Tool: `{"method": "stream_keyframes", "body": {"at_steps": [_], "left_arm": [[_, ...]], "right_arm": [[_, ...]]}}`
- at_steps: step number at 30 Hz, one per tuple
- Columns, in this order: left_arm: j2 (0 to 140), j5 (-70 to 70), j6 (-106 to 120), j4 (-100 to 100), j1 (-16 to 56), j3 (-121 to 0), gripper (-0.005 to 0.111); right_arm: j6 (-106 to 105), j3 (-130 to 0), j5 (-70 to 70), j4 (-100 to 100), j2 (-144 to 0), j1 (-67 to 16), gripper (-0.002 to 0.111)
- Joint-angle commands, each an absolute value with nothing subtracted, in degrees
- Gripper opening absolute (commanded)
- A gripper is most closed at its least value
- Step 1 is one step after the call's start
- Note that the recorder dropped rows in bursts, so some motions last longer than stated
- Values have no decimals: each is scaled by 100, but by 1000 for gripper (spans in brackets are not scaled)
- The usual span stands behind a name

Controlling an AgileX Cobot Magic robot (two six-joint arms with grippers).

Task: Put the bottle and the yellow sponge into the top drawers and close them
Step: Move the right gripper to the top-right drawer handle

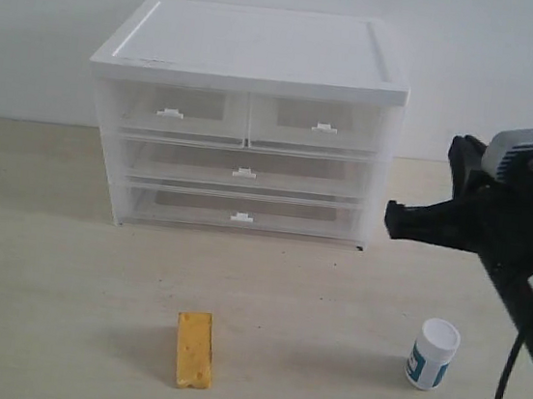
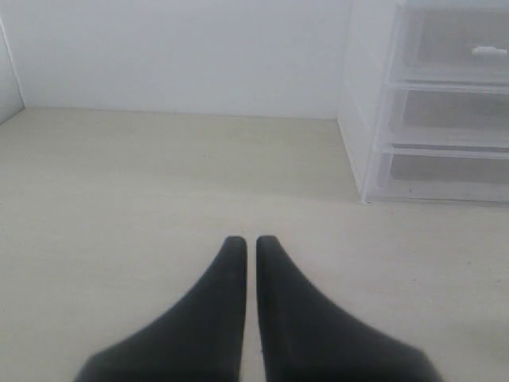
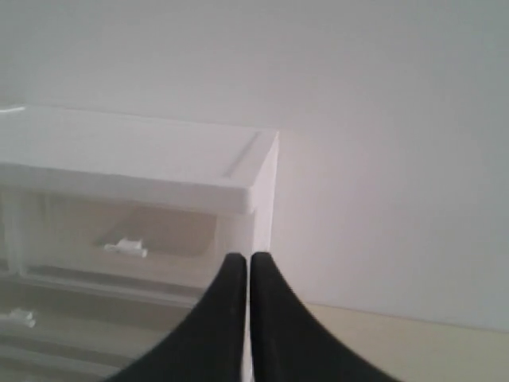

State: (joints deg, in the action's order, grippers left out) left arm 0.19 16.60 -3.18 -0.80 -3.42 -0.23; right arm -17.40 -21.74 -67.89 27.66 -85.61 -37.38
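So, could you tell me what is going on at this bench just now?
Nothing is being handled yet. The sponge and the bottle sit on the table in front of the cabinet, and its top drawers look closed. The right end effector is held in the air to the right of the cabinet, shut and empty. The left end effector is over the table near the cabinet, also shut and empty.

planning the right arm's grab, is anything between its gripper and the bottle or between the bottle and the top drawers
Nothing visible lies between the right gripper and the bottle; there is only bare table. The way in is blocked, though: both top drawers are shut, so one must be pulled open first.
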Motion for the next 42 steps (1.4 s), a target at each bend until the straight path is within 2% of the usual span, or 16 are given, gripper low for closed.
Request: {"method": "stream_keyframes", "body": {"at_steps": [1,12,15,18,21,22,23,25,28,42], "left_arm": [[0,1634,-296,-42,-357,0,4],[0,1634,-296,-42,-357,0,4],[0,1634,-296,-42,-357,0,4],[0,1634,-296,-42,-357,0,4],[0,1634,-296,-42,-357,0,4],[0,1634,-296,-42,-357,0,4],[0,1634,-296,-42,-357,0,4],[0,1634,-296,-42,-357,0,4],[0,1634,-296,-42,-357,0,4],[0,1634,-296,-42,-357,0,4]], "right_arm": [[-1631,-2346,-6996,2801,-9082,-4008,0],[-972,-3355,-6662,2298,-9983,-4049,0],[-972,-3613,-6660,2310,-10238,-4049,5],[-949,-3822,-6657,2340,-10488,-4049,24],[-932,-4008,-6673,2352,-10695,-4049,51],[-932,-4089,-6825,2391,-10817,-4049,65],[-932,-4137,-6958,2458,-10873,-4049,68],[-921,-4202,-6996,2603,-11006,-4049,67],[-931,-4427,-6996,2728,-11346,-4049,58],[-1410,-5664,-6996,3181,-12059,-4049,58]]}}
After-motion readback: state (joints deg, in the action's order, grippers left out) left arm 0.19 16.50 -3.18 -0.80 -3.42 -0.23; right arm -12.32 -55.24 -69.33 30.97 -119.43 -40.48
